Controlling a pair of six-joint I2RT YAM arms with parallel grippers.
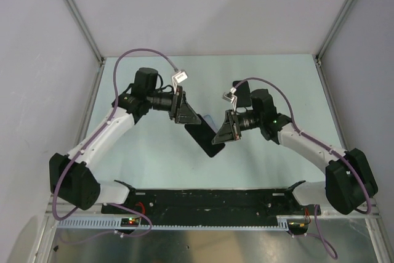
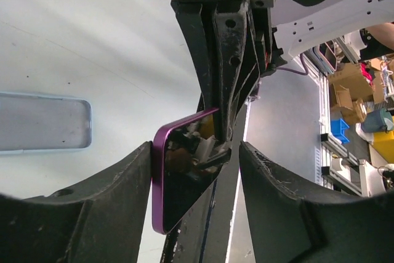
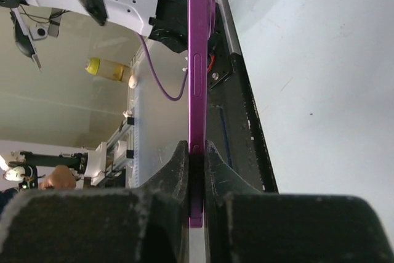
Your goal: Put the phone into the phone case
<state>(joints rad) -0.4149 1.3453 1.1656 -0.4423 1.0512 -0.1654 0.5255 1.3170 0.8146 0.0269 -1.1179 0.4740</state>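
Right gripper [image 3: 196,155]: pinches phone [image 3: 198,60] at frame centre.
Left gripper [image 2: 196,158]: half-wide astride phone, grip unclear.
Tip: clamp 2 edges first.

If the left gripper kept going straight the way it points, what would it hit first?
The purple phone, which sits between the fingers of the left gripper. Just beyond it is probably the right gripper that pinches it, though depth is hard to judge.

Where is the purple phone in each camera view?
Top external: the phone is at centre.
Left wrist: lower centre, screen showing.
Right wrist: edge-on, vertical, at centre.
Shared landmark: the right tool clamping it.
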